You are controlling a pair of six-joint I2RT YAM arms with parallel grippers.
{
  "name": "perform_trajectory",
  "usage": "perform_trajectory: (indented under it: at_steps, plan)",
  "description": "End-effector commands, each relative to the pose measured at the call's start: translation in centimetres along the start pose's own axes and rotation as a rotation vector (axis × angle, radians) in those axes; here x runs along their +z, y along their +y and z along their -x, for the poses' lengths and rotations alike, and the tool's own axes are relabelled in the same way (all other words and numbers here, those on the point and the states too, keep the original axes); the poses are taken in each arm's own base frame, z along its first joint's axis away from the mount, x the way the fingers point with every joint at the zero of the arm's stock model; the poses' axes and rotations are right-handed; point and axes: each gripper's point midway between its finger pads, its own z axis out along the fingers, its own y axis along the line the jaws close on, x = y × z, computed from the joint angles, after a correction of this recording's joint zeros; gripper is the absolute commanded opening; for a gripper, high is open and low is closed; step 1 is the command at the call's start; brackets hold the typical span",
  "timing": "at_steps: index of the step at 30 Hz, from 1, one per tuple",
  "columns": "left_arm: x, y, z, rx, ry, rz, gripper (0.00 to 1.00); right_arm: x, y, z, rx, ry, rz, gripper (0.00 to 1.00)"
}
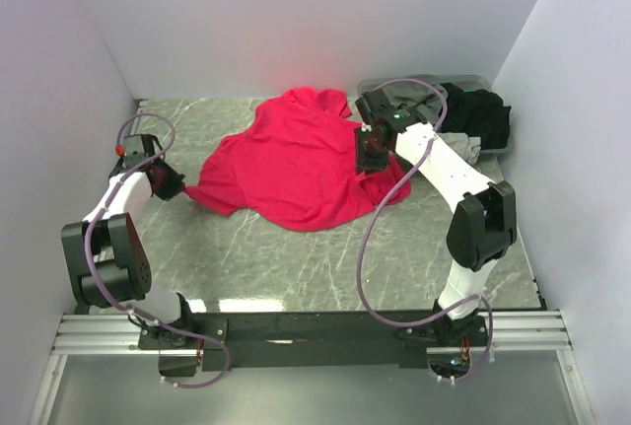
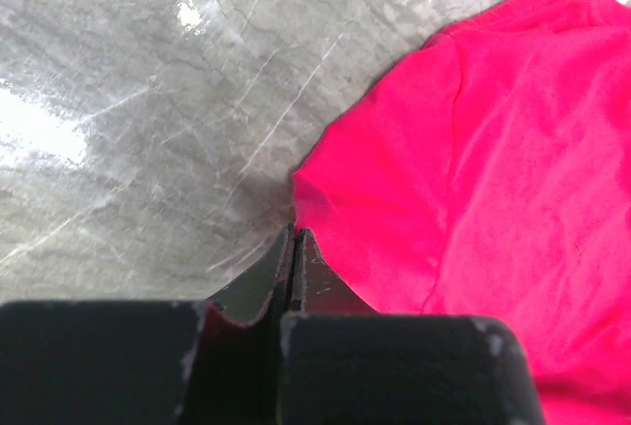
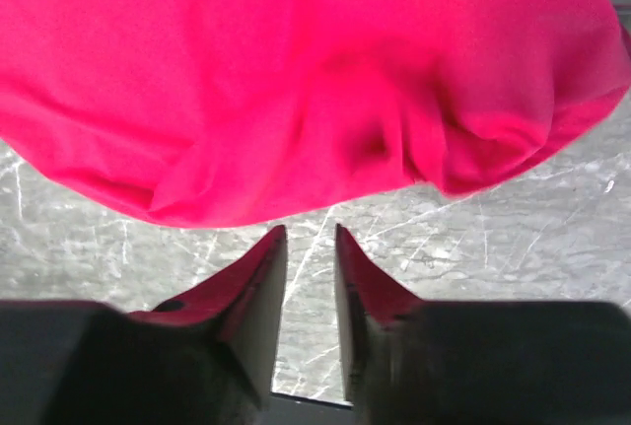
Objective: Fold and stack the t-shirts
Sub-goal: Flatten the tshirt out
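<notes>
A bright pinkish-red t-shirt [image 1: 296,164] lies spread and rumpled on the marble table [image 1: 325,257]. My left gripper [image 1: 180,188] sits at the shirt's pointed left corner. In the left wrist view its jaws [image 2: 296,233] are pressed together, with the red cloth [image 2: 473,169] running in at the tips. My right gripper [image 1: 373,159] hovers over the shirt's right side. In the right wrist view it [image 3: 308,233] stands open by a narrow gap with bare table between the fingers, and the red cloth [image 3: 296,80] lies just beyond the tips. A black t-shirt [image 1: 485,109] and a grey one [image 1: 461,145] sit at the back right.
A grey plastic tub [image 1: 463,79] stands in the back right corner with the dark shirts in and over it. White walls close in the table on the left, back and right. The arm bases stand at the near edge.
</notes>
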Motion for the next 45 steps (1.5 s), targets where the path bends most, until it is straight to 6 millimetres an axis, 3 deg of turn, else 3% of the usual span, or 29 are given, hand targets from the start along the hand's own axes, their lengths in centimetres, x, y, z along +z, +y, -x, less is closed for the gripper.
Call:
perform_trajectory:
  at_steps: [1,4,5,7,8,11,21,26,37,45]
  plan:
    - [0.1,-1.1,1.9,0.017,-0.038,-0.023,0.00,-1.0,0.0,0.9,-0.014,-0.019,-0.006,0.35]
    - [0.7,-1.4,1.9,0.014,-0.025,-0.030,0.00,-0.3,-1.5,-0.9,-0.019,-0.009,-0.047,0.37]
    - [0.8,-1.5,1.9,0.013,-0.021,-0.033,0.00,0.5,-2.3,-2.7,-0.023,0.028,-0.067,0.37]
    - [1.0,-1.6,2.0,0.013,-0.018,-0.034,0.00,0.2,-2.7,-3.6,-0.029,0.016,-0.056,0.37]
    - [1.1,-1.7,2.0,0.010,-0.017,-0.034,0.00,0.9,-3.3,-5.2,-0.032,0.052,-0.066,0.36]
    - [1.2,-1.8,2.3,0.007,-0.018,-0.036,0.00,2.2,-4.0,-7.2,-0.033,0.085,-0.056,0.34]
    - [1.1,-1.8,1.9,-0.003,-0.012,-0.041,0.00,6.7,-4.6,-5.8,0.026,0.074,0.016,0.34]
    - [0.7,-1.6,1.3,-0.016,-0.012,-0.053,0.00,8.5,-5.2,-6.6,0.029,0.127,0.029,0.34]
    - [0.0,-1.2,0.5,-0.029,-0.013,-0.057,0.00,9.9,-6.2,-6.6,0.063,0.126,0.042,0.34]
    - [-0.1,-1.1,0.3,-0.039,-0.012,-0.058,0.00,10.6,-5.8,-6.5,0.061,0.139,0.068,0.29]
